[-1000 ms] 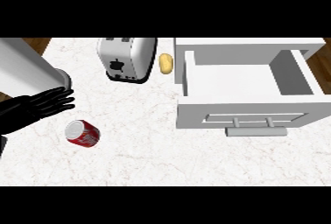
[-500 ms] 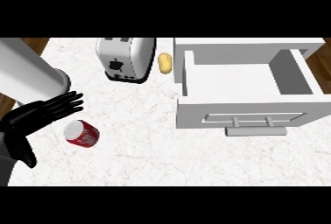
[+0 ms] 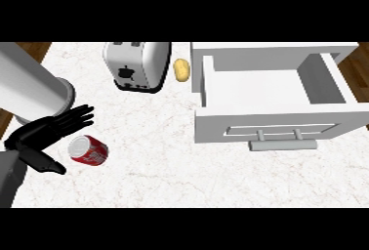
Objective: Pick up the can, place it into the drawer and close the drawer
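The red and white can (image 3: 88, 150) rests on the marbled counter (image 3: 158, 171) at the left, its silver top facing up and left. My left hand (image 3: 42, 137) is just left of the can, open, with straight fingers pointing up and right past the can's upper edge and the thumb (image 3: 52, 167) low at its left. Nothing is held in it. The white drawer (image 3: 216, 105) stands pulled open at the right, its inside bare, with its bar handle (image 3: 283, 145) facing the near side. My right hand does not show.
A silver toaster (image 3: 137, 66) stands at the back, with a small yellow item (image 3: 182, 70) between it and the drawer. A large grey cylinder (image 3: 29, 90) fills the upper left, just behind my hand. Dark wood floor (image 3: 22, 46) shows past the counter's left edge.
My left hand has swung down from beside the grey cylinder and come in at the can's left side, fingers spread. The can and drawer have not moved.
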You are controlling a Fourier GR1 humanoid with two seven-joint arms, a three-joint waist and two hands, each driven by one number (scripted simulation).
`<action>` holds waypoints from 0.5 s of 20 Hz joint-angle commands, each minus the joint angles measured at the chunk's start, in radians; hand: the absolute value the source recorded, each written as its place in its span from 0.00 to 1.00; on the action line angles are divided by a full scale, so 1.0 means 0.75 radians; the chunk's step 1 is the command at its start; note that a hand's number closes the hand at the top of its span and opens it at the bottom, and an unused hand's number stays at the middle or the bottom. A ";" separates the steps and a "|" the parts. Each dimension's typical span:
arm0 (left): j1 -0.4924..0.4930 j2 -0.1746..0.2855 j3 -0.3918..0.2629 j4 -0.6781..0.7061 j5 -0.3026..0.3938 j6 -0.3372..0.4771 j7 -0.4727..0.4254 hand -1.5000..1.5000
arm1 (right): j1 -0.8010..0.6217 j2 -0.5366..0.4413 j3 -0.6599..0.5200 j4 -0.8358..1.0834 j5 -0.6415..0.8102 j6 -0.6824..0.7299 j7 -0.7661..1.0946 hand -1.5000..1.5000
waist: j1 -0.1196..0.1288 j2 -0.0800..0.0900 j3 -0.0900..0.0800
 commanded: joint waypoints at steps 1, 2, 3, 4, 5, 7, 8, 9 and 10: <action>-0.053 0.017 -0.039 0.110 -0.129 -0.081 -0.262 0.00 | -0.073 -0.035 0.005 0.052 -0.004 -0.002 0.020 0.00 | -0.005 0.007 -0.002; 0.017 -0.020 -0.064 0.082 -0.139 -0.071 -0.303 0.00 | -0.038 -0.063 -0.059 0.013 -0.052 -0.003 0.038 0.00 | -0.001 0.001 -0.001; 0.004 0.027 -0.065 0.126 -0.145 -0.109 -0.330 0.00 | -0.091 -0.045 -0.026 0.098 -0.016 0.004 -0.007 0.00 | 0.002 0.005 -0.001; 0.014 0.029 -0.081 0.128 -0.176 -0.070 -0.369 0.00 | 0.001 -0.010 -0.032 0.008 -0.038 0.017 0.018 0.00 | -0.018 0.005 -0.003; -0.010 0.017 -0.098 0.163 -0.197 -0.035 -0.374 0.00 | 0.015 -0.006 -0.028 -0.045 -0.041 0.008 0.043 0.00 | -0.023 0.005 -0.003; -0.091 0.037 -0.090 0.256 -0.174 -0.048 -0.357 0.00 | -0.026 -0.016 -0.018 -0.006 -0.025 0.013 0.028 0.00 | -0.029 0.009 -0.003; -0.006 -0.007 -0.137 0.229 -0.229 0.013 -0.430 0.00 | -0.043 -0.030 -0.031 0.021 -0.020 0.017 0.016 0.00 | -0.014 0.007 -0.003; -0.023 -0.027 -0.132 0.262 -0.203 0.010 -0.411 0.00 | -0.007 -0.062 -0.054 0.019 -0.096 0.067 0.029 0.00 | -0.032 0.007 -0.003; -0.019 -0.004 -0.151 0.276 -0.226 0.001 -0.451 0.00 | -0.017 -0.024 -0.020 -0.014 -0.034 0.026 0.044 0.00 | -0.021 0.008 -0.004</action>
